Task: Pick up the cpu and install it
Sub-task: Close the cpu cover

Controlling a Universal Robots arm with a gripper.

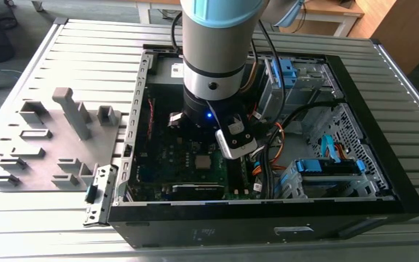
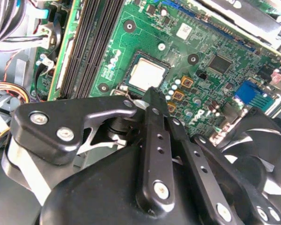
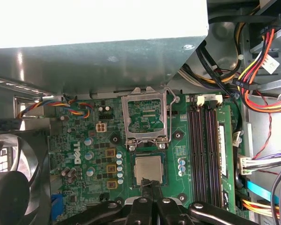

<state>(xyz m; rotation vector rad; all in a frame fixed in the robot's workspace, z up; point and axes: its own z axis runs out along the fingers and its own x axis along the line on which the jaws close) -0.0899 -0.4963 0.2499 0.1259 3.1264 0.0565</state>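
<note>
The cpu (image 3: 148,169), a small flat square chip with a dull silver face, lies flat in the motherboard's socket inside the open computer case (image 1: 355,210). It also shows in the second wrist view (image 2: 147,75) and in the exterior view (image 1: 204,161). My gripper (image 3: 150,184) hangs just above the board at one edge of the cpu, its black fingertips (image 2: 152,93) pressed together with nothing between them. The socket's metal load frame (image 3: 145,112) stands flipped open beside the chip.
Memory slots (image 3: 203,150) run alongside the socket, a black fan (image 3: 9,187) sits on the other side. Bundled cables (image 3: 257,56) and blue drive brackets (image 1: 326,166) crowd the case. A grey tray with raised blocks (image 1: 49,142) lies on the exterior view's left.
</note>
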